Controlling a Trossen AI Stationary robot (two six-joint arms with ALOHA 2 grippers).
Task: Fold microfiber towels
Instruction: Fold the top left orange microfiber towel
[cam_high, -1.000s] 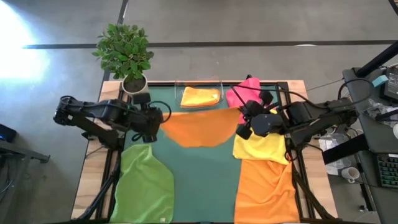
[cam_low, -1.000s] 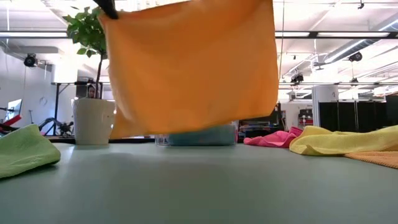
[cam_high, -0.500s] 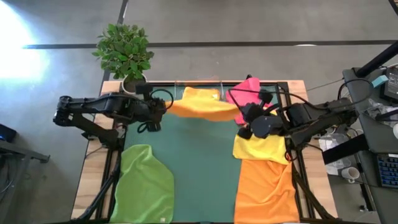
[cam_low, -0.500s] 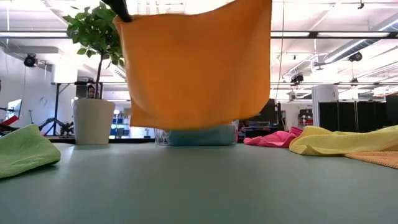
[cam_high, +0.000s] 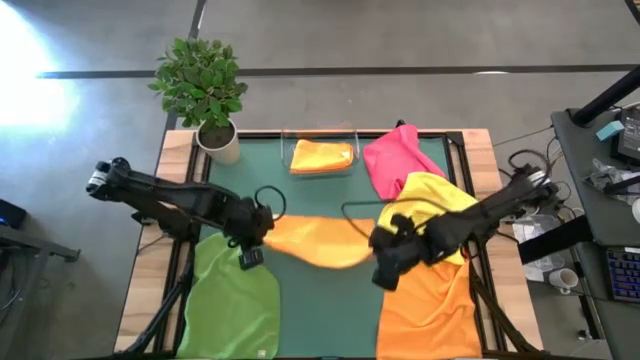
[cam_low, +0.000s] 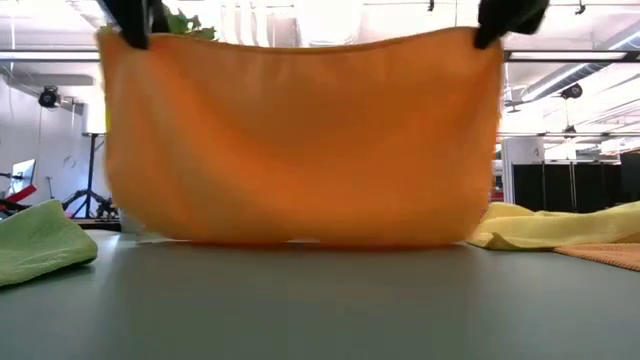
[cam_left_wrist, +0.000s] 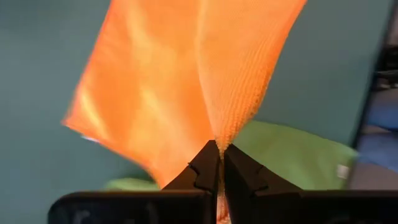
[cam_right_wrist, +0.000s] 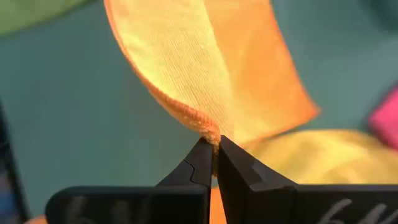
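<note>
An orange microfiber towel (cam_high: 312, 242) hangs spread out over the middle of the green mat between my two grippers. In the low view it is a wide sheet (cam_low: 300, 140) whose lower edge reaches down to about the table top; whether it touches, I cannot tell. My left gripper (cam_high: 262, 228) (cam_left_wrist: 219, 149) is shut on the towel's upper left corner. My right gripper (cam_high: 385, 247) (cam_right_wrist: 214, 146) is shut on its upper right corner. A green towel (cam_high: 235, 300) lies at the near left. Yellow (cam_high: 435, 200), pink (cam_high: 393, 160) and orange (cam_high: 425, 305) towels lie along the right. My left gripper pinches the towel's upper left corner (cam_left_wrist: 219, 134) between its two fingertips, slanting down from above. The cloth hangs below it and sags a little toward the other gripper. My right gripper pinches the hemmed edge at the towel's upper right corner (cam_right_wrist: 210, 132) between its two fingertips, slanting down from above. The cloth falls away from it in a curved fold and hangs below.
A clear tray (cam_high: 322, 157) with a folded orange-yellow cloth stands at the far middle. A potted plant (cam_high: 205, 85) is at the far left corner. Bare green mat (cam_high: 330, 310) lies between the green towel and the orange one.
Both grippers have come down and toward the table's near edge, carrying the orange towel from in front of the tray to over the mat's middle. The towel hangs lower now, its bottom edge down near the table.
</note>
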